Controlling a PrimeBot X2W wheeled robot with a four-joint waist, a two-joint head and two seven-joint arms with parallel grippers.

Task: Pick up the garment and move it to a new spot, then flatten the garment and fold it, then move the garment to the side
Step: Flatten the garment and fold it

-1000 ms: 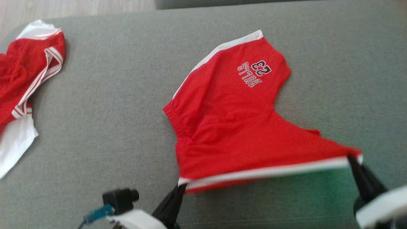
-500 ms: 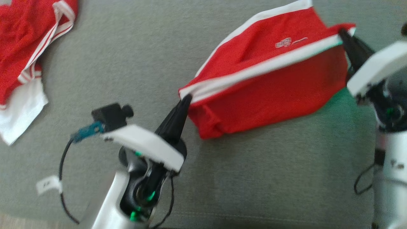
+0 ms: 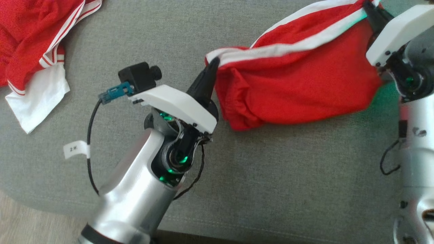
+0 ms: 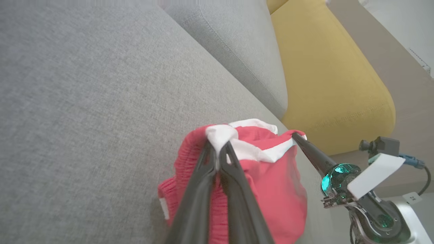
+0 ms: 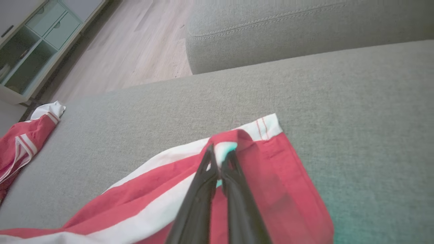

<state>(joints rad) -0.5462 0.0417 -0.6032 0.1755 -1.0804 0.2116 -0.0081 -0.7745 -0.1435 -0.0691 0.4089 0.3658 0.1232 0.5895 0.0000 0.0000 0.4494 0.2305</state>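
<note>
The garment is a pair of red shorts with white side stripes, held stretched between both grippers over the grey sofa seat. My left gripper is shut on its white-striped left corner, seen close up as garment pinched by the left gripper. My right gripper is shut on the opposite striped corner at the upper right. In the right wrist view the right gripper pinches the hem, and the garment drapes onto the cushion below. The near half hangs doubled under the held edge.
A second red and white garment lies crumpled at the seat's far left. The sofa's front edge runs along the bottom left, with wood floor beyond. A grey backrest and a yellow cushion border the seat.
Both grippers carried the held striped edge away from me, over the far half of the shorts, covering the printed number. The head camera dropped and tilted, bringing both arms into view.
</note>
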